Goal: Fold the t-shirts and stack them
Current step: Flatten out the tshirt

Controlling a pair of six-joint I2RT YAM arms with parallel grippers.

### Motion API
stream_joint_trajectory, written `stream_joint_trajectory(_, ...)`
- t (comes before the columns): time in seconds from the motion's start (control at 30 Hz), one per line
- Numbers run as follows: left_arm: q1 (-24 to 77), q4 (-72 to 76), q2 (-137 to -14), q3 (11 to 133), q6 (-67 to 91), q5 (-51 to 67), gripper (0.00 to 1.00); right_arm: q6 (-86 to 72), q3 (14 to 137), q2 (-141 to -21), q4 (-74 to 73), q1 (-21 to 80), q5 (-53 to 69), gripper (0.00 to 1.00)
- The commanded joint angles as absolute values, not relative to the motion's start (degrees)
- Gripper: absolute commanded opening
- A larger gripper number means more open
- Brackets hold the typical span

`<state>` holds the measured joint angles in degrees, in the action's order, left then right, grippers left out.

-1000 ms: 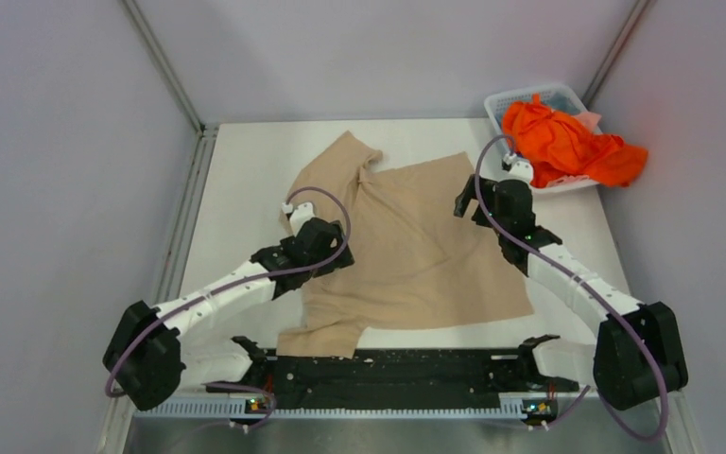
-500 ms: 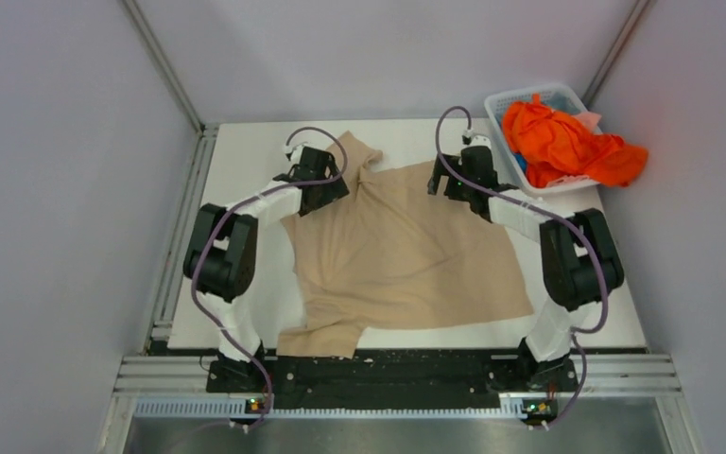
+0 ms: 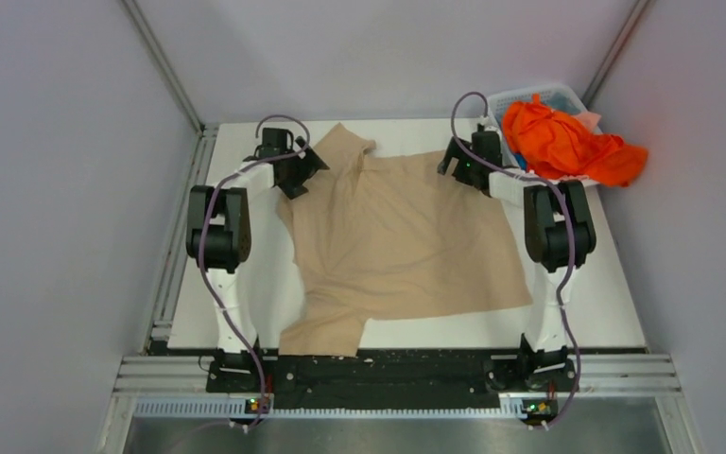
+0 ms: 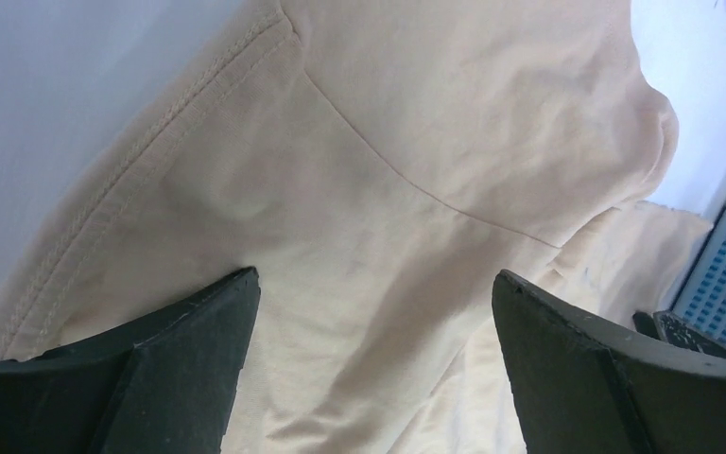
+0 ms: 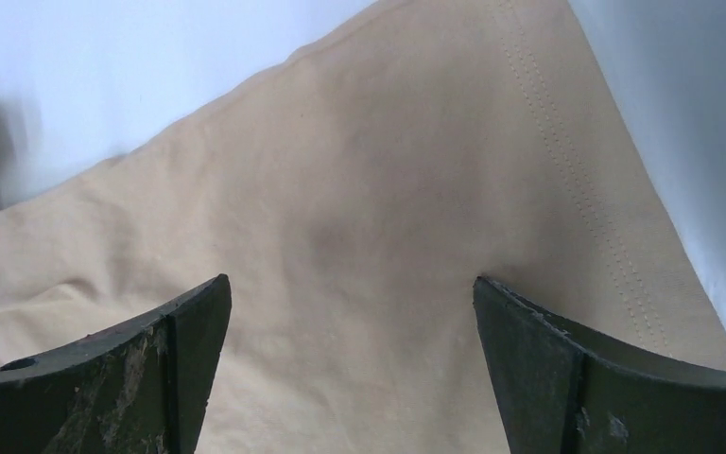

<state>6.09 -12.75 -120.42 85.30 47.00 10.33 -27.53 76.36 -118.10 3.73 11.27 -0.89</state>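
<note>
At the upper left of the top view, the left tool hangs with its two fingers spread wide and nothing between them, over the far sleeve of the beige t-shirt. Its wrist view shows the stitched sleeve hem running down the left and a shoulder seam crossing between the fingertips. Whether they touch the cloth I cannot tell. The shirt lies spread, a little rumpled, over the middle of the white desk, one sleeve towards the top of the frame and the other at the lower left. By that I judge its collar-to-hem axis runs left to right across the frame, with the bottom hem on the right. The right tool is likewise splayed and holding nothing, above the upper right corner of the cloth, where its wrist view shows the double-stitched hem slanting down the right side. So the shirt's far edge lies directly under both tools, each arm nearest its own end of it, and the body of the cloth stretches from them towards the bottom of the frame. Pushing the shirt away across the desk with open fingers looks like the step in hand. At the upper right, the white lattice basket holds the bunched orange t-shirts, which spill over its right rim.
</note>
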Motion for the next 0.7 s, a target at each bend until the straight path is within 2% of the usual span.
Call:
stream_joint_trajectory(0.0,3.8,-19.4,-127.4,90.1,47.5,7.9,0.99,-30.3,80.8,-124.2,0.3,7.5,1.0,0.97)
stream_joint_trajectory(0.3,1.1,-25.6,-132.2,99.2,49.3,2.8,0.99,-32.5,83.9,-126.2,0.2,5.7,-1.4,0.97)
stream_joint_trajectory(0.43,1.0,-26.5,-130.4,96.4,51.0,0.6,0.99,-35.0,80.1,-123.6,0.2,5.7,-2.7,0.97)
stream_joint_trajectory(0.57,0.9,-20.1,-126.4,89.9,51.5,-0.3,0.99,-35.5,76.4,-121.0,1.8,5.8,-2.9,0.97)
stream_joint_trajectory(0.67,1.0,-24.5,-125.4,91.2,53.0,-3.3,0.99,-35.5,75.4,-119.7,1.2,5.7,-4.8,0.97)
